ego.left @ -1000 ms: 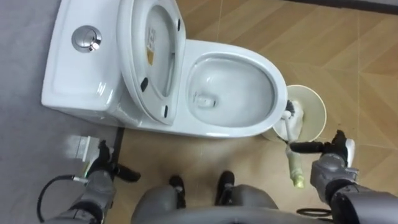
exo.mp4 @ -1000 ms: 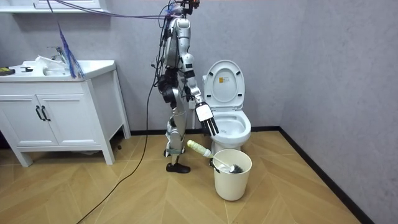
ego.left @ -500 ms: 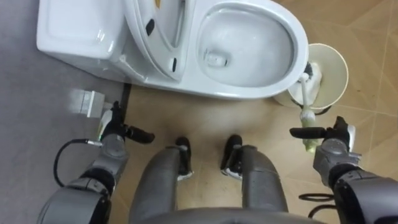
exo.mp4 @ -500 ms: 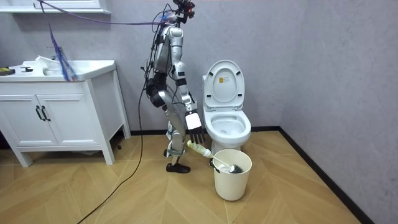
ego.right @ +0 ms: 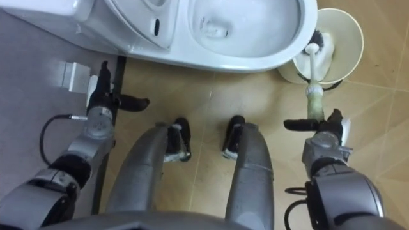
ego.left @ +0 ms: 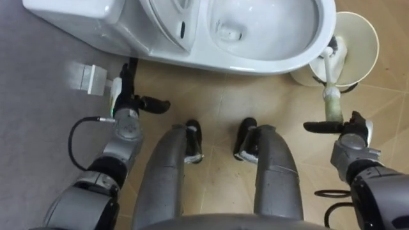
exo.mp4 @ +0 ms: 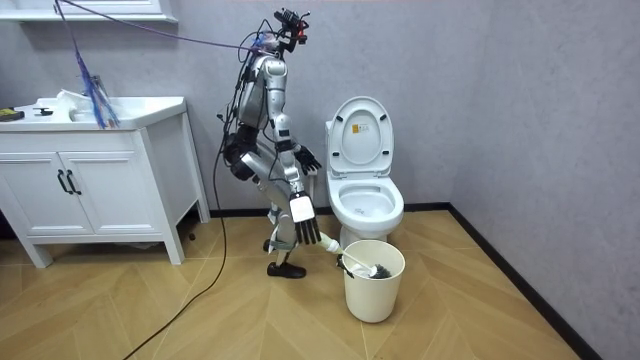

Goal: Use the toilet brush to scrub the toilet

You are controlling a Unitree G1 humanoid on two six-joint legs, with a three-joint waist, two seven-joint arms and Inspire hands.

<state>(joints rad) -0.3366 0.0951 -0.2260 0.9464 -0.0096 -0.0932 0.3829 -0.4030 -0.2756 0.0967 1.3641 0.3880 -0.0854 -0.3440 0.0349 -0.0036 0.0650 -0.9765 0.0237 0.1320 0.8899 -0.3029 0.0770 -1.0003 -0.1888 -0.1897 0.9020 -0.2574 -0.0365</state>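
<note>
Just beyond right robot hand (ego.left: 350,131), fingers apart: reaching low for pale-green-handled white toilet brush (ego.left: 330,102) propped handle-out in round cream bucket (ego.left: 361,35).

Nothing really readable here. The toilet lid (exo.mp4: 372,140) has a small yellowish sticker (exo.mp4: 352,126) near the middle of its upper half in the room view, but the print's too tiny to make out.
</note>
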